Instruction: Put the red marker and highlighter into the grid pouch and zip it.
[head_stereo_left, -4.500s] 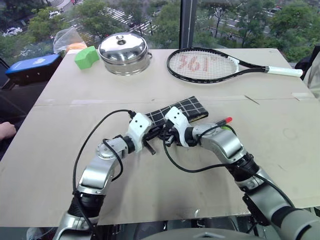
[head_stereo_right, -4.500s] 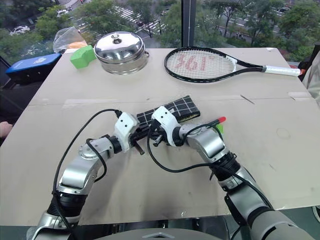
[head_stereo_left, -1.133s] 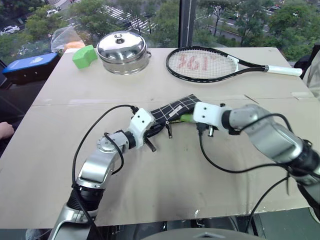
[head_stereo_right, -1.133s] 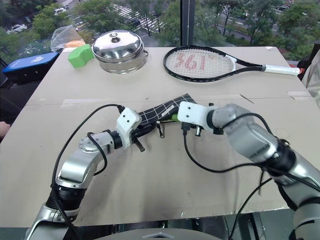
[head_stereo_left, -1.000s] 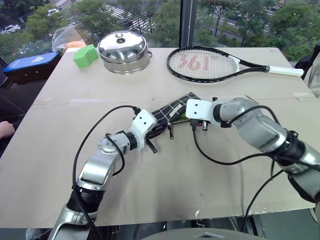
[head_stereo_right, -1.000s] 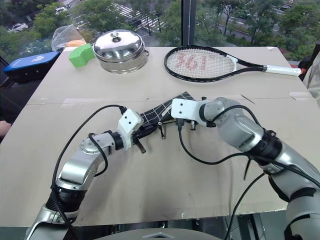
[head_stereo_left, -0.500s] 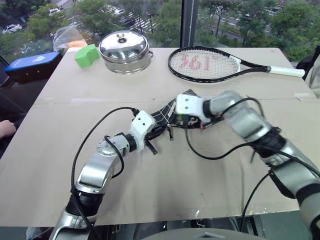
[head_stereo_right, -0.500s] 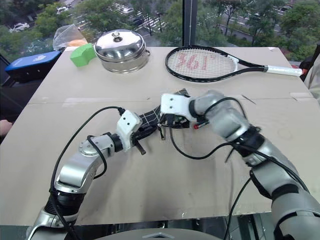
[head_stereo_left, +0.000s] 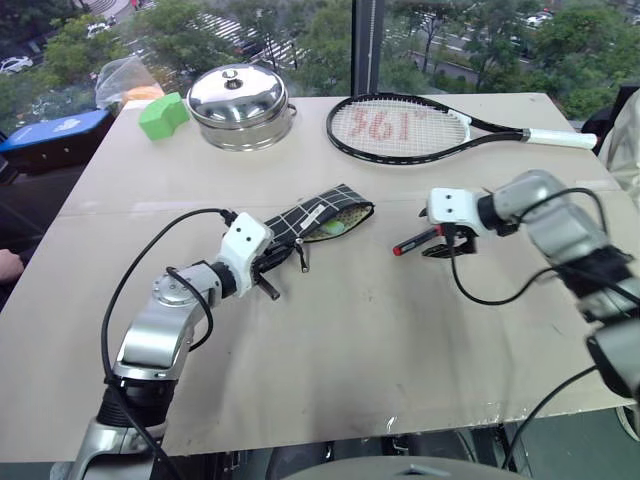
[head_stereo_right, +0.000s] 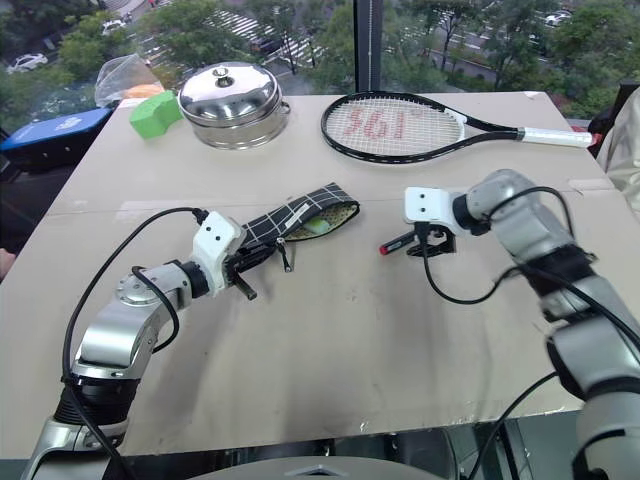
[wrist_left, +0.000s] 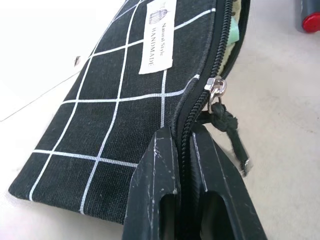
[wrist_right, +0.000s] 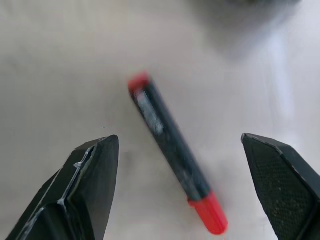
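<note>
1. Red marker: lying loose on the table, directly beneath the right gripper and framed between its widely spread fingers; nothing is touching it. Half a second ago the marker was lying just behind that arm, near the pouch mouth; the arm has since swung outward and is now hovering over it.

2. Right gripper: standing wide open and holding nothing. A second ago it was nearly closed at the pouch mouth with the green stick; it has let go and opened since.

3. Highlighter: now sitting inside the open end of the grid pouch, well away from the right gripper, its light-green body showing through the gap. Judged: this half of the loading is done.

4. Grid pouch: lying flat, its near end pinched in the left gripper, whose fingers are clamped shut on the fabric along the zipper line. The zipper pull is dangling just ahead of those fingertips; the zipper is still open beyond it.

5. Left gripper: keeping its hold as before and steadying the pouch.

6. Status, judged: one item in, one out, zip not closed. The right gripper is lining up to take the marker next; the closing fingers could roll it.

7. Bystanders: racket, lidded steel pot, green block, all far beyond both grippers.
</note>
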